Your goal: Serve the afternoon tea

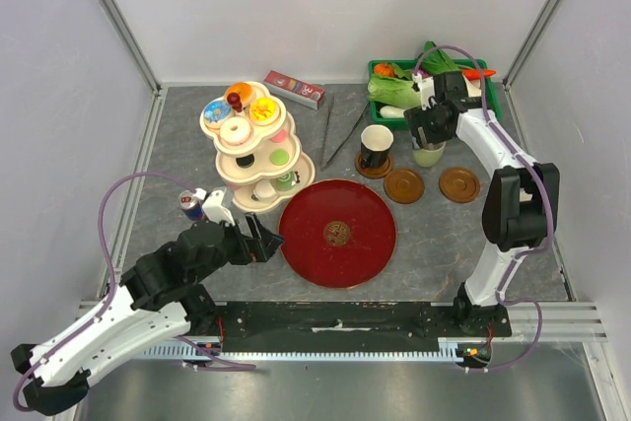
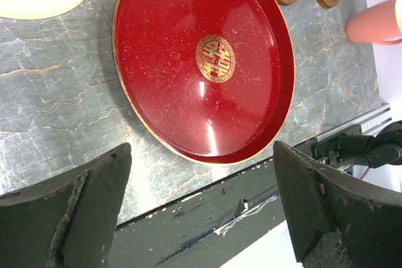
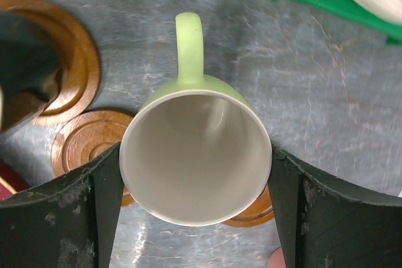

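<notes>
Two fingers of the right claw (image 3: 196, 214) pinch the pale green mug (image 3: 195, 155) at the rim from opposite sides, handle clear, likely so it lifts level toward a brown coaster (image 3: 81, 145). It is upright and empty, cream inside, near the tabletop's far right corner; the left claw (image 2: 201, 218) hangs spread beside the red tray (image 2: 188, 42).

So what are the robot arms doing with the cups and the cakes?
They're setting out afternoon tea. The right end effector has its fingers closed on both sides of the pale green mug, beside the brown coasters. The left end effector is open and empty, hovering at the edge of the red tray. The black mug sits on one coaster, and the sweets are on their tiered stand.
</notes>
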Robot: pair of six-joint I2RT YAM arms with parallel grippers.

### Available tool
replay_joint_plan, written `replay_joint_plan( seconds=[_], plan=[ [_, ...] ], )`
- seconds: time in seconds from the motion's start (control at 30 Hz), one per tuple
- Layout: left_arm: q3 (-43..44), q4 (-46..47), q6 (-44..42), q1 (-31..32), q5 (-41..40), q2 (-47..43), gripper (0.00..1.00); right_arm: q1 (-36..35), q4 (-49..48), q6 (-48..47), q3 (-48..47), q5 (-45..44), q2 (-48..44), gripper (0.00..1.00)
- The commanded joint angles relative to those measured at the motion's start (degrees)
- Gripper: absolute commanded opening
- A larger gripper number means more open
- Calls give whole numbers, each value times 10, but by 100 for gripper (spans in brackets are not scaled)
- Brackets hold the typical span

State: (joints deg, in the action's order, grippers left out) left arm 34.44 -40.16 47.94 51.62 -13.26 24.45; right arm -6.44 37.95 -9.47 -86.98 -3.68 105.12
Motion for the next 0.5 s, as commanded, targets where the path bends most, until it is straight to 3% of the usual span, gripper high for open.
replay_joint_plan(
  seconds=[0.0, 0.13, 0.47],
  plan=[
    [7, 15, 4, 2, -13, 10, 99, 10, -18, -184, -19, 136, -56, 39],
    [5, 12, 7, 3, -14, 8, 99, 18, 26, -293, -21, 179, -76, 39],
    [12, 6, 7, 3, -21, 31, 99, 84, 226, -646, -52, 385, -132, 31]
  ],
)
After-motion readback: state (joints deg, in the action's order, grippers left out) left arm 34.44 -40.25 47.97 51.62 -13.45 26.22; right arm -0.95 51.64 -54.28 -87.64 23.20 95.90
